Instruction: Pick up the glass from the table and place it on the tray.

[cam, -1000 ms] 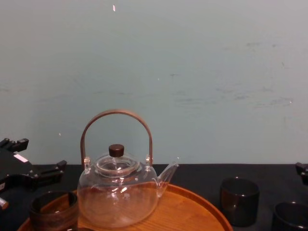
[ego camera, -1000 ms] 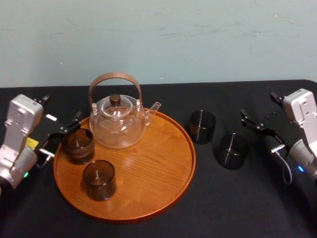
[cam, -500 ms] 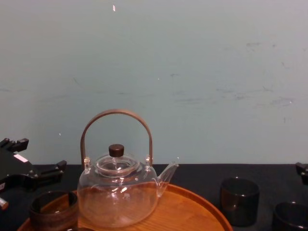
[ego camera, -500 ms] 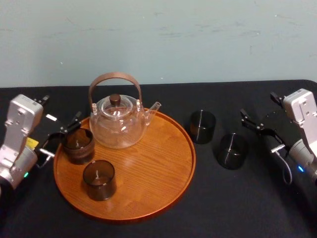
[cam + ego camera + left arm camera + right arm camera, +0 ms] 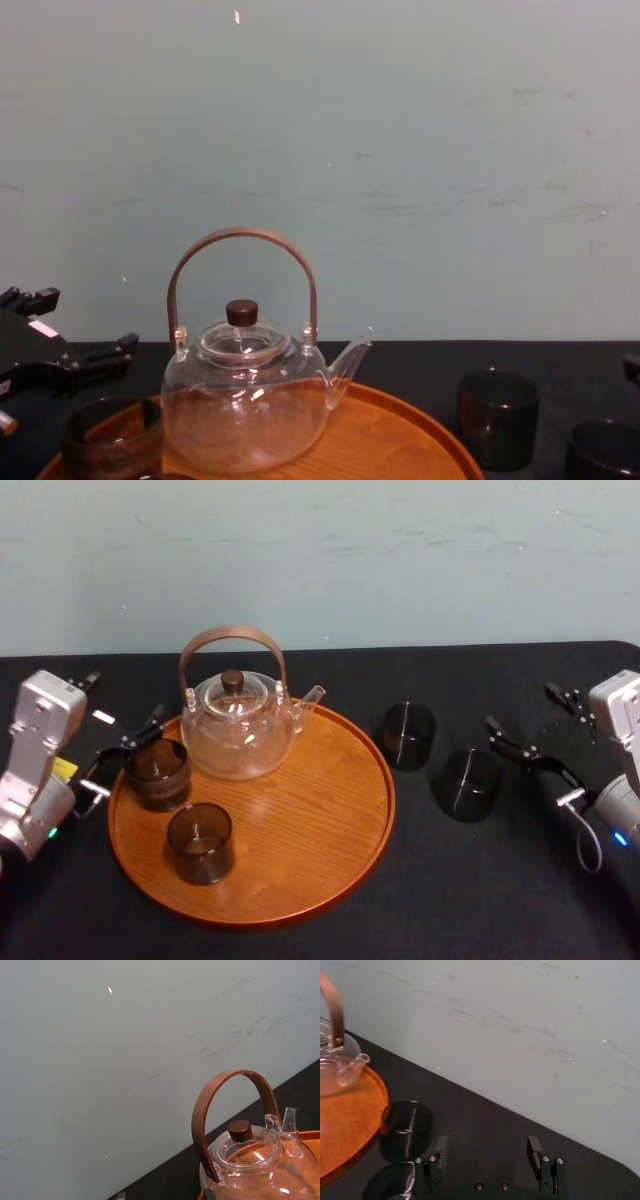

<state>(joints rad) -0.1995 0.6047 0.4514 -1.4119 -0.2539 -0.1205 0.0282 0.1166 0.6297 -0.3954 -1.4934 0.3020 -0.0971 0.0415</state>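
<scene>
Half done, by my reckoning: the rim glass (image 5: 157,772) and front glass (image 5: 200,842) stand on the tray (image 5: 325,825) beside the teapot (image 5: 238,728). The far glass (image 5: 409,735) and near glass (image 5: 469,783) sit on the black surface (image 5: 450,900) to the tray's right, not yet picked up. My right gripper (image 5: 520,706) hangs just right of the near glass without touching it, jaws wide apart and empty. My left gripper (image 5: 124,698) rests at the tray's left rim, jaws likewise spread and holding nothing.
</scene>
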